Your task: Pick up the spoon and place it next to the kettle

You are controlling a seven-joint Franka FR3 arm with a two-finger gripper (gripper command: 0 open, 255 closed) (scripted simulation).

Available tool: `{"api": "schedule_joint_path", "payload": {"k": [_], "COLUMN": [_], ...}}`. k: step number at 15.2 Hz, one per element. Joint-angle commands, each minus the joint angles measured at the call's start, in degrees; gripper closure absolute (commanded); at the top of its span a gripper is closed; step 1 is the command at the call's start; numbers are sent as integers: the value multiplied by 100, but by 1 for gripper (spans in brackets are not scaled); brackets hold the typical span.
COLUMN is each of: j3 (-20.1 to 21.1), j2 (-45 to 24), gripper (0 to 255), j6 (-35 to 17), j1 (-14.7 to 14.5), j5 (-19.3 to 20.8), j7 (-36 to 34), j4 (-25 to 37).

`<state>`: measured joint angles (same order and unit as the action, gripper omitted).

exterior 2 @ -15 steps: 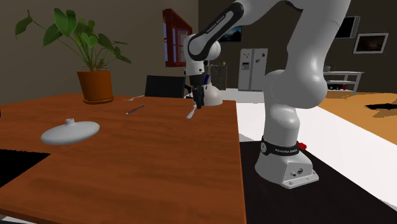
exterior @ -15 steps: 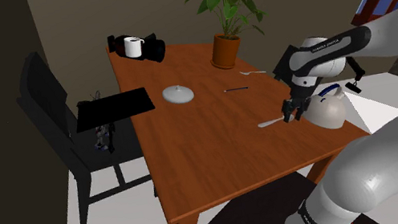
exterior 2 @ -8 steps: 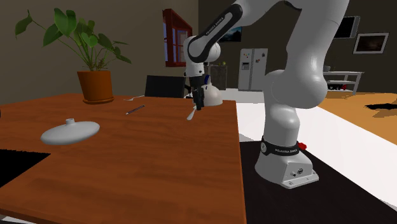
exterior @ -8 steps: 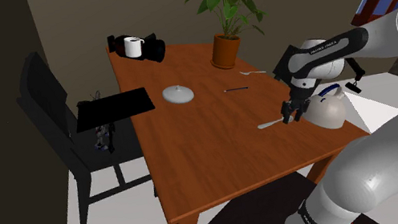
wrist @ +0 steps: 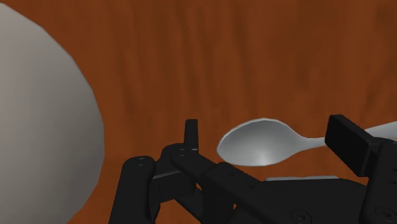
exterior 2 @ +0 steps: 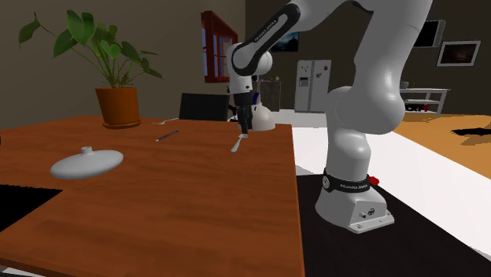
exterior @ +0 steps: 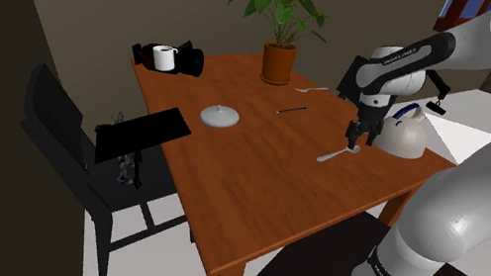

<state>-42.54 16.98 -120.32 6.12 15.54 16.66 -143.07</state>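
Jaws apart, gripping nothing, low over near-right part of bench [exterior: 243, 202] in shoulder view. Grey spoon [wrist: 261, 143] flat on bench just below them, right beside white kettle [exterior: 406, 138], on its left. Farther back: white lid [exterior: 220, 116], pen [exterior: 290, 110], potted plant [exterior: 278, 57], mug [exterior: 164, 57] at far corner.

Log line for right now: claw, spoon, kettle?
claw: open, over spoon | spoon: lying on table, unheld | kettle: white, close beside spoon | stage: placement looks done
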Motion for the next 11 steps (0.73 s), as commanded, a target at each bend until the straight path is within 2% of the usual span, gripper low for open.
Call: {"api": "schedule_joint_path", "payload": {"k": [1,3,11], "j3": [99,196,198], "j2": [171,306,306], "gripper": [0,0,0], "j6": [348,729,729], "j1": [17,18,20], "j5": [29,25,24], "j7": [-54,-83,-82], "j4": [189,446,446]}}
